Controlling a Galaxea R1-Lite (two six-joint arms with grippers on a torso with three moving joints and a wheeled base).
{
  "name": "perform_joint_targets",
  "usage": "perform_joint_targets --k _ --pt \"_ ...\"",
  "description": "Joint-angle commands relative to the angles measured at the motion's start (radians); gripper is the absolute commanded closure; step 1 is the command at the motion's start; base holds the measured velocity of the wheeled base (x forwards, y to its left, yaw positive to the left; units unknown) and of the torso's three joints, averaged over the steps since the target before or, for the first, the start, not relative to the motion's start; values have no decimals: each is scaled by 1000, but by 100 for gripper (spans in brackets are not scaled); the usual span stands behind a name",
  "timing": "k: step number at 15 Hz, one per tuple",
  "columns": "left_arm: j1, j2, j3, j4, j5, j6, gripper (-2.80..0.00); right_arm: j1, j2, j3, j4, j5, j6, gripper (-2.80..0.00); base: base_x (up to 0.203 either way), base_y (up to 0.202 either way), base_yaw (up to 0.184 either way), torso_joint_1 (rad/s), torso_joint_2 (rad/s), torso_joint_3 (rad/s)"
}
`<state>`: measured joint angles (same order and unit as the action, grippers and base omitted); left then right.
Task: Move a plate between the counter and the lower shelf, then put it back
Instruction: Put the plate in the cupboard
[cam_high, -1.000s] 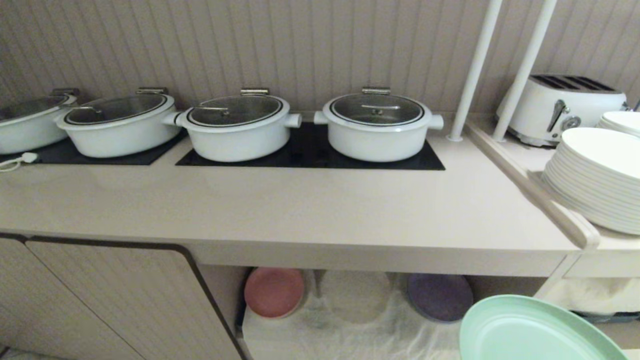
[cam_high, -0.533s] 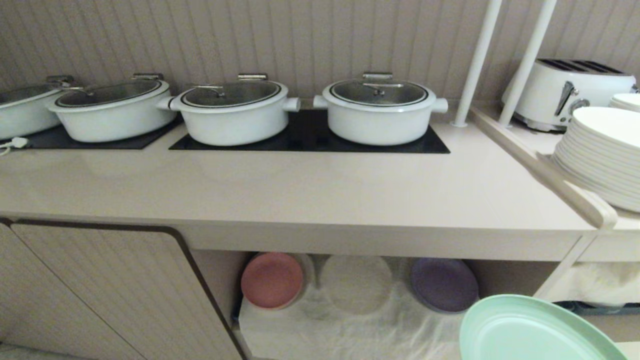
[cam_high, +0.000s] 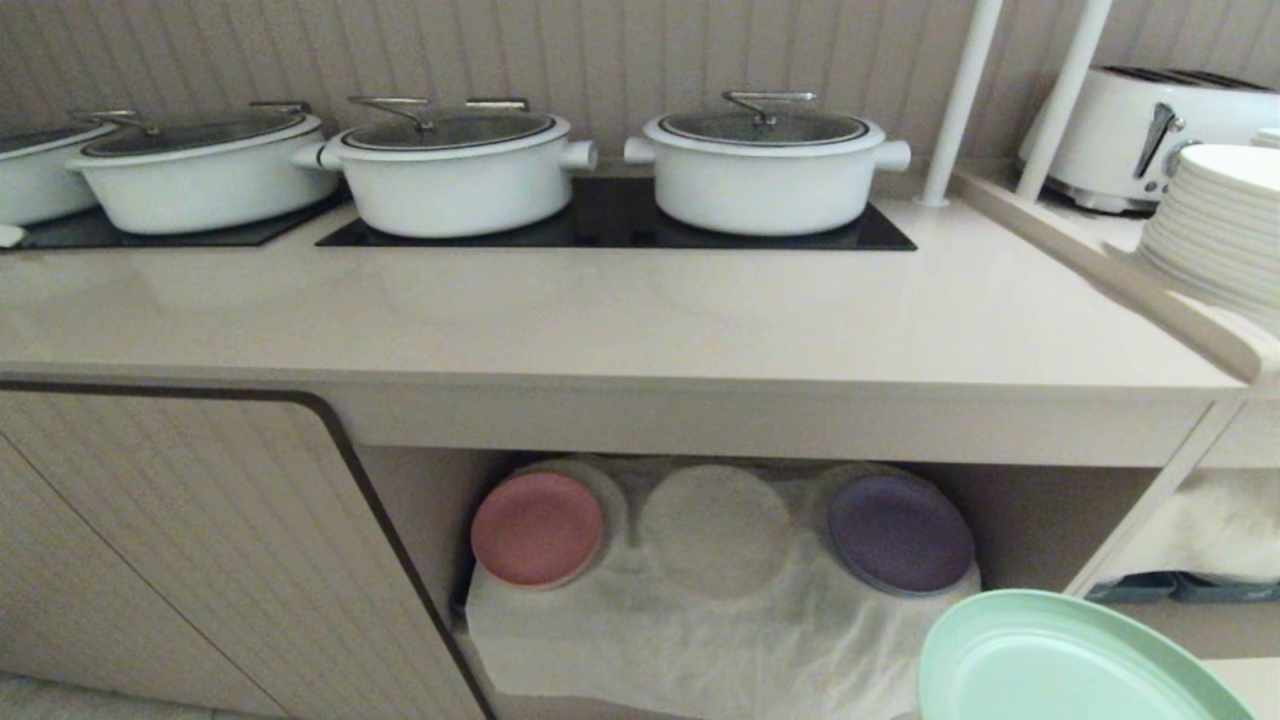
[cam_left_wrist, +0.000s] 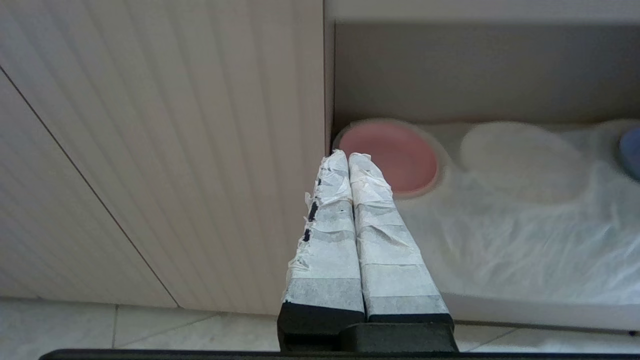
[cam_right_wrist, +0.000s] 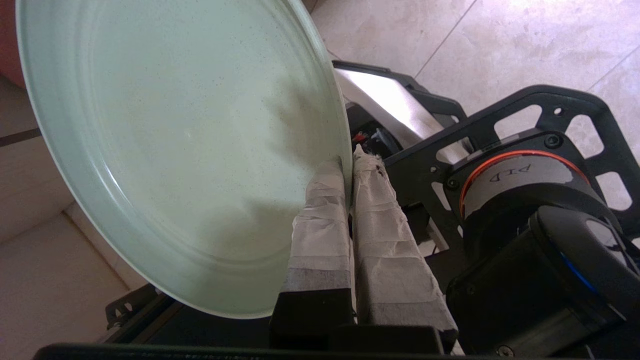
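1. Right gripper (cam_right_wrist: 348, 165) is clamped tight on the plate (cam_right_wrist: 170, 150), its taped fingers (cam_right_wrist: 320, 225) pinching the rim from both sides, one pad on the plate's inner face, the other behind it.
2. The plate fans out from those jaws, tilted, with the robot's own black frame (cam_right_wrist: 500, 120) and the tiled floor (cam_right_wrist: 525, 40) behind it.
3. In the head view the plate (cam_high: 1060, 665) sits low at the right corner, in the air, in front of the cabinet and below the counter (cam_high: 620, 330) edge; the gripper itself is out of that view.
4. Left gripper (cam_left_wrist: 348, 155) hangs idle, its taped fingers (cam_left_wrist: 385, 240) pressed together with nothing between them.
5. Just past the left jaws' tips: a pink plate (cam_left_wrist: 387, 157) on the shelf (cam_high: 720, 640), beside the ribbed door (cam_left_wrist: 175, 150).
6. Farther along the shelf's wrinkled white cloth (cam_high: 700, 650): a bare round dimple (cam_high: 715, 525) in the middle, then a purple plate (cam_high: 900, 532). Green plate is well short of all three, not on the shelf.
7. Up on the counter, far from both jaws: white pots (cam_high: 765, 165) with glass lids on black hob panels (cam_high: 620, 225).
8. Far right: two white poles (cam_high: 960, 100), a toaster (cam_high: 1150, 125), stacked white plates (cam_high: 1215, 225).
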<state>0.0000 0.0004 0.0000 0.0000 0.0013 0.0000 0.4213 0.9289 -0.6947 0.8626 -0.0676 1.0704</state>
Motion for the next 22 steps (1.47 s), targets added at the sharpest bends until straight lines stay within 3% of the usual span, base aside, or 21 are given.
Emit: perform_joint_targets --k 1,18,22 --pt "0 0 0 0 0 0 0 1 2 1 4 -1 6 0 0 0 0 -216 507 282" --pt "0 0 0 0 0 0 0 2 4 5 1 0 6 0 0 0 0 -173 467 294" --pt "0 0 0 0 0 0 0 2 4 6 1 0 6 0 0 0 0 -29 122 81"
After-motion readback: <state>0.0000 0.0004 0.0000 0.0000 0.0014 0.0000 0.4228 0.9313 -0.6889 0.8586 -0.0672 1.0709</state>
